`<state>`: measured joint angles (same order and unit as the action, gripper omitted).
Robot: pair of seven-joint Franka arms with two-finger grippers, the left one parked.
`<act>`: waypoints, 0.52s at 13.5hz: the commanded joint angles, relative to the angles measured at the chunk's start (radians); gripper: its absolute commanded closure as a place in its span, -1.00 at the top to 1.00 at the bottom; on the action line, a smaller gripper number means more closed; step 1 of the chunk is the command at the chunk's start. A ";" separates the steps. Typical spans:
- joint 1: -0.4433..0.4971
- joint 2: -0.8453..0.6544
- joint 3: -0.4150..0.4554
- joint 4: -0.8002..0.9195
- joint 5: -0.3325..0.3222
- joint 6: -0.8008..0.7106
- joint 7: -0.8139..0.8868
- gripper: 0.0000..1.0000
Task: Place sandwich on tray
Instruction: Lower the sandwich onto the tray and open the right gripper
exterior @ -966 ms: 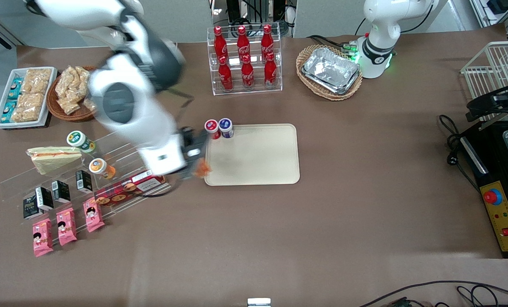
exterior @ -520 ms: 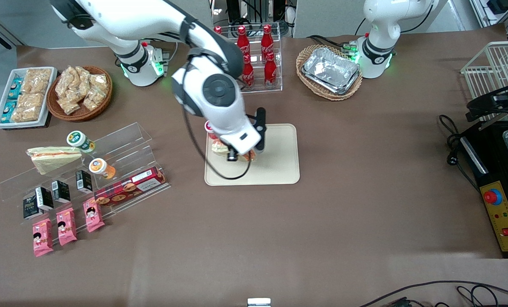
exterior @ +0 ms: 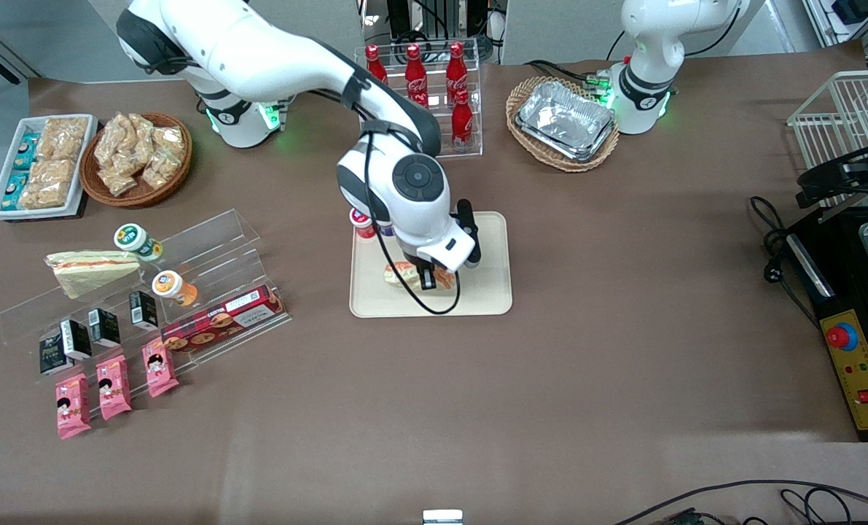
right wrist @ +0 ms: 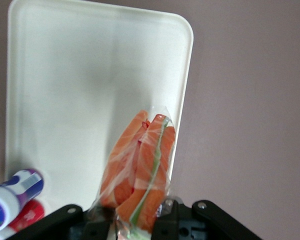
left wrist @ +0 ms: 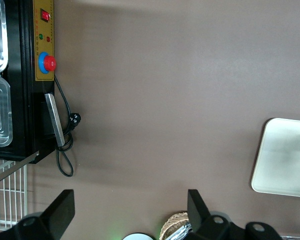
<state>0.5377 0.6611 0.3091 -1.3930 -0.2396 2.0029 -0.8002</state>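
My right gripper (exterior: 429,278) hangs low over the cream tray (exterior: 481,292), shut on the sandwich (exterior: 403,274), a clear-wrapped wedge with orange filling. In the right wrist view the sandwich (right wrist: 140,165) sticks out from between the gripper (right wrist: 134,223) fingers, over the tray (right wrist: 65,75) and close to one long rim. Whether the wrap touches the tray surface I cannot tell. One end of the tray (left wrist: 285,160) also shows in the left wrist view.
Two small capped jars (exterior: 362,222) stand at the tray's corner nearest the working arm's base. A rack of cola bottles (exterior: 419,102) and a basket of foil trays (exterior: 565,120) stand farther from the camera. Toward the working arm's end, an acrylic shelf holds another wrapped sandwich (exterior: 91,270).
The arm swung from beside the acrylic shelf to over the tray, carrying the sandwich toward the parked arm's end. The sandwich now sits lower and nearer the tray's middle.
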 commanded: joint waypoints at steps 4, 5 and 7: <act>0.027 0.034 -0.002 -0.127 -0.069 0.203 -0.010 -1.00; 0.030 0.041 -0.004 -0.127 -0.069 0.217 -0.010 -1.00; 0.033 0.060 -0.004 -0.127 -0.092 0.240 -0.005 -1.00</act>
<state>0.5620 0.7046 0.3091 -1.5152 -0.2905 2.1980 -0.8078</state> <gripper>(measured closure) 0.780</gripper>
